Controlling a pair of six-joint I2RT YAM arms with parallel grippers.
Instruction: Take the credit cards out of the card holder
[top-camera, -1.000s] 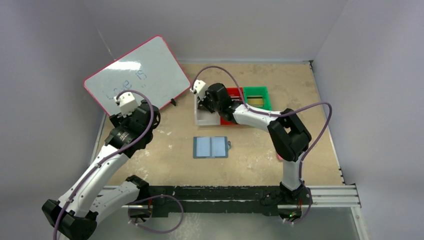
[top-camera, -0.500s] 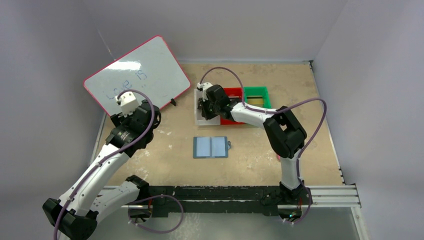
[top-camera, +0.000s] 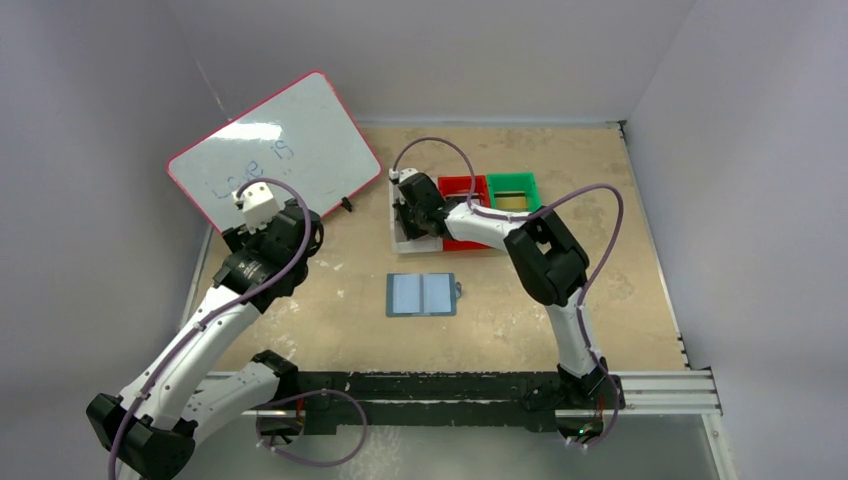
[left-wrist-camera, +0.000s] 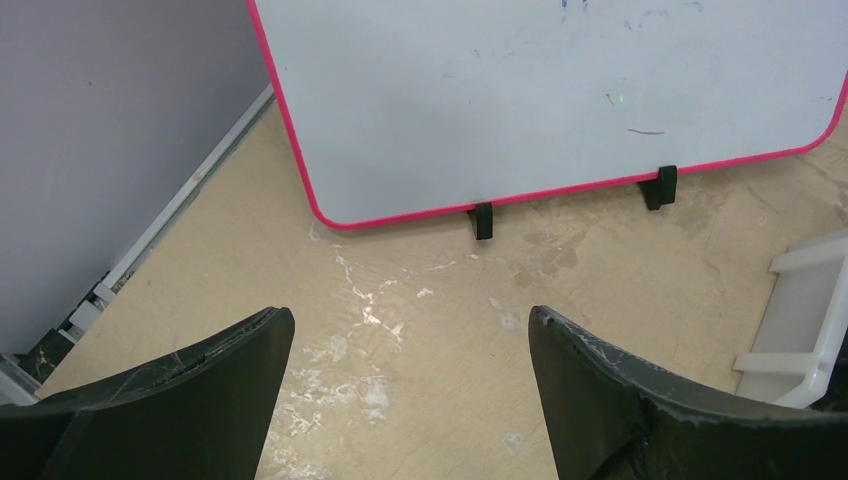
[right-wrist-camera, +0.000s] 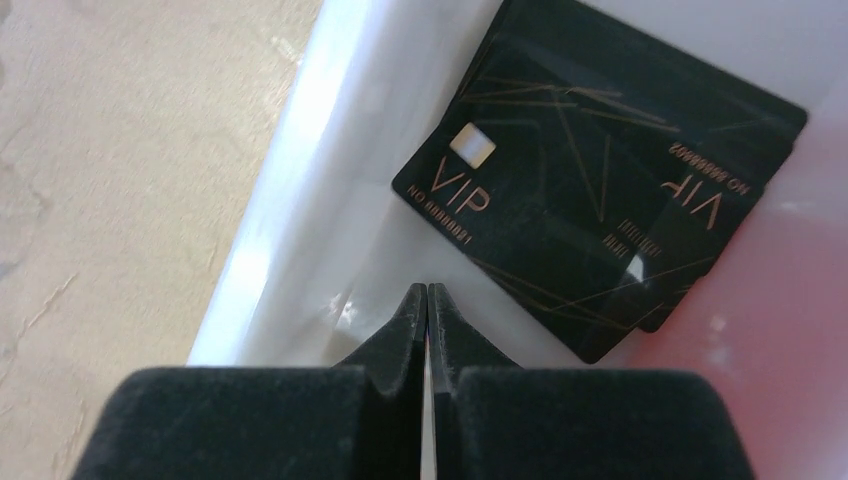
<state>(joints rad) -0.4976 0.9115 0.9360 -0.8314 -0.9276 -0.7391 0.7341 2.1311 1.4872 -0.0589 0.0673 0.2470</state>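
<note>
I am holding my left gripper (left-wrist-camera: 410, 335) wide open and empty, with my left arm (top-camera: 200, 330) bent at the elbow and reaching forward. I am stretching my right arm (top-camera: 545, 265) forward and inward, pressing my right gripper (right-wrist-camera: 428, 300) tight together on nothing, pointing downward.

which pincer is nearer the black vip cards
Right. The right pincer, shut, hangs over the white bin just beside the black VIP cards; the left pincer, open, is off by the whiteboard.
</note>
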